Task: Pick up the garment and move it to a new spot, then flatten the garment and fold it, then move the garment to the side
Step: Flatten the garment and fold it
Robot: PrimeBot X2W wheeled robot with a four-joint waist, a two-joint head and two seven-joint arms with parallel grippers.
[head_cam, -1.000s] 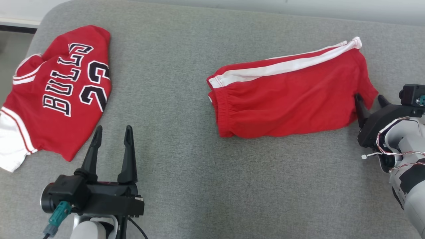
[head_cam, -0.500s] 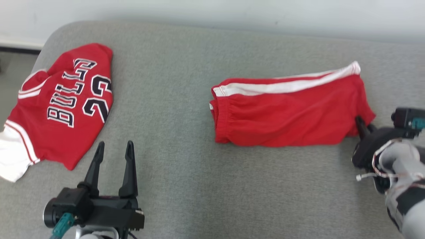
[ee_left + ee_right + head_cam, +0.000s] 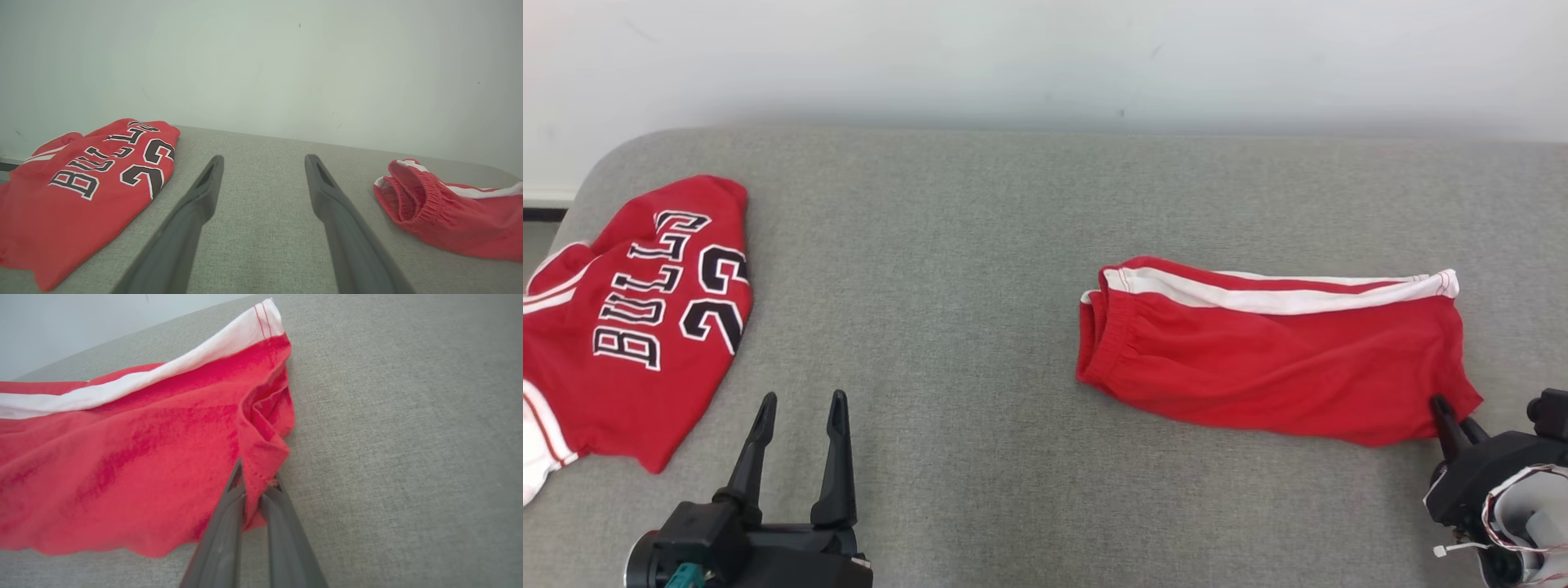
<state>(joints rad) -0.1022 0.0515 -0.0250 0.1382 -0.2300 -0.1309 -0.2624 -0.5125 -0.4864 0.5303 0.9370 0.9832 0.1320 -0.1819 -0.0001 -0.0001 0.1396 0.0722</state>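
At the near right corner of the red shorts (image 3: 1258, 376), my right hand (image 3: 1449, 411) is clenched on the cloth: its two dark fingers (image 3: 224, 531) are pressed almost together, with a fold of the stitched hem pinched between them at the leg opening. The fabric puckers up toward that grip, though I cannot tell whether the corner is clear of the grey worktop (image 3: 947, 286). The rest of the shorts lies on the right half of the worktop, the elastic waistband (image 3: 1098, 343) pointing toward the middle and the white stripe (image 3: 1282, 298) running along the far edge. My left hand (image 3: 802, 397) is released, fingers standing wide apart with nothing between them. It sits over bare worktop at the near left, just beside the lower edge of the red jersey (image 3: 629, 351). That jersey lies at the left end, well apart from the shorts.
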